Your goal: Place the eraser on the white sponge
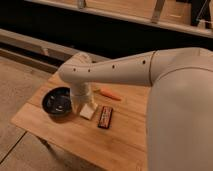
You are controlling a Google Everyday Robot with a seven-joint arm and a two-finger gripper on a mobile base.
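Pale wood makes up the table (60,131) in the camera view, standing on a speckled floor. A white robot arm (120,70) reaches in from the right and bends down toward the tabletop. Its gripper (80,106) hangs well above the table between the dark bowl (56,101) and the white sponge (88,111), with its fingers spread and grasping nothing. The sponge lies flat below the gripper. The eraser (105,117), dark with reddish stripes, lies on the table just right of the sponge, apart from the gripper. An orange carrot (110,93) lies behind them.
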